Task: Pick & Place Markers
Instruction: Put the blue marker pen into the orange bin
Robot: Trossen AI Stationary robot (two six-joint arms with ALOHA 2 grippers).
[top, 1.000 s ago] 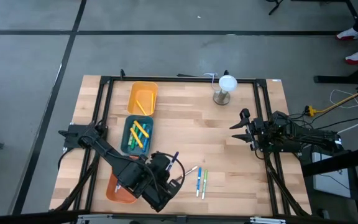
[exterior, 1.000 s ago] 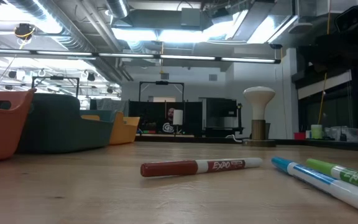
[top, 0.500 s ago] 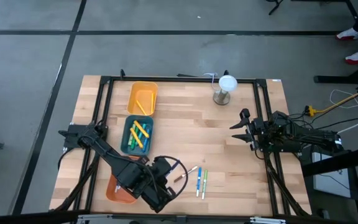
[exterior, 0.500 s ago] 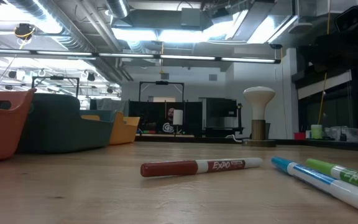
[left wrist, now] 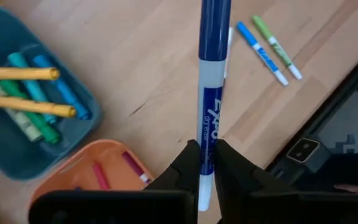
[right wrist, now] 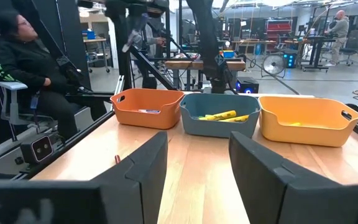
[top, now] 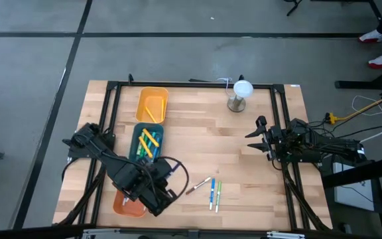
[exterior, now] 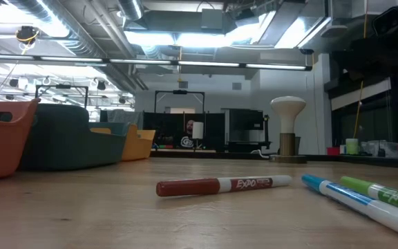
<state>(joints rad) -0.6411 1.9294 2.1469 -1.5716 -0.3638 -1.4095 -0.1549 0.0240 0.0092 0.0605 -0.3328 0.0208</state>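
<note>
A dark blue marker (left wrist: 213,74) with a white band sits between black fingers (left wrist: 185,171). On the pale wood tabletop (top: 197,146) lie red (exterior: 220,185), light blue (exterior: 351,197) and green markers (exterior: 385,192). The trays are orange (top: 130,204), teal (top: 138,147) and yellow (top: 152,105).

Light falls evenly from above: in the high view the table (top: 244,166) is bright, and the arms throw only soft, short shadows on the wood. The floor beyond it reads flat grey. In the low view ceiling strip lights (exterior: 185,34) glare white and bleach the room's upper part, while the right side stays dark. There the red marker (exterior: 223,185) lies sharp, and the light blue marker (exterior: 365,204) nearest the lens goes soft. In the left wrist view the blue marker (left wrist: 213,93) close to the lens is slightly blurred. The right wrist view's fingers (right wrist: 138,171) are dark, out of focus.
</note>
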